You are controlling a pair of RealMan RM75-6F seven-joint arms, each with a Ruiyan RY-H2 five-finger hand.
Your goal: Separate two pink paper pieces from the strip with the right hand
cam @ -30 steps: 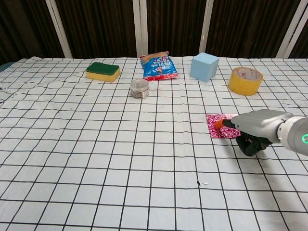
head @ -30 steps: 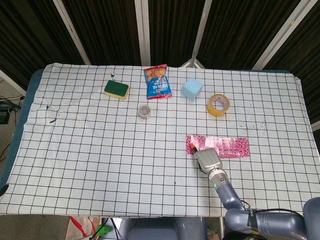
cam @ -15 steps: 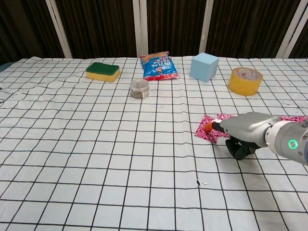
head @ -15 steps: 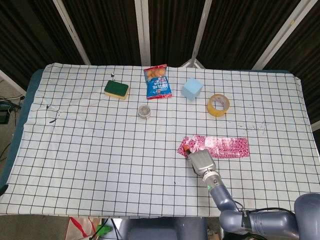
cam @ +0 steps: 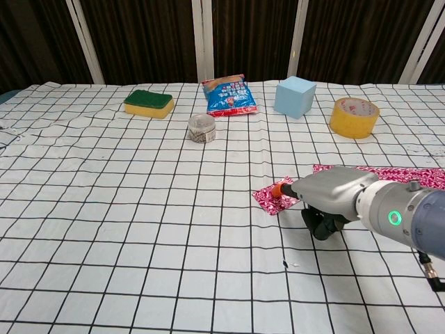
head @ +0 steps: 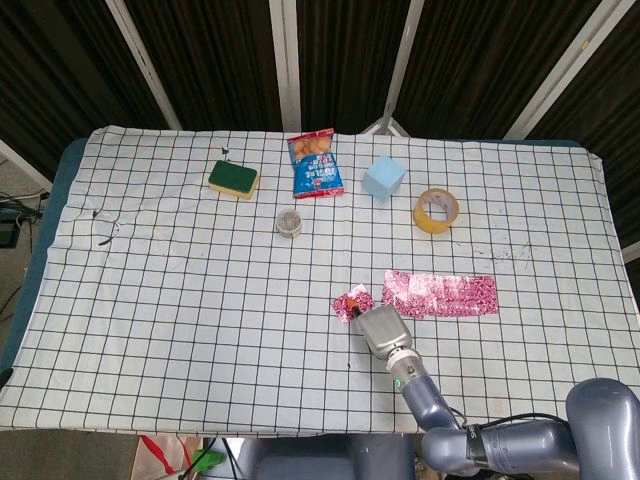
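Right robot hand (head: 376, 326) is low over the checkered surface (head: 180, 280), an orange fingertip (cam: 278, 188) pressing on a small pink paper piece (head: 352, 302). That piece lies clear of the pink strip (head: 440, 293), which sits to its right. Whether the fingers pinch it or only press, I cannot tell. Left robot hand is out of sight.

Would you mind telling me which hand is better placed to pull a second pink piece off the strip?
The right hand: it rests on the separated pink paper piece, beside the shiny pink paper strip. No left hand is visible.
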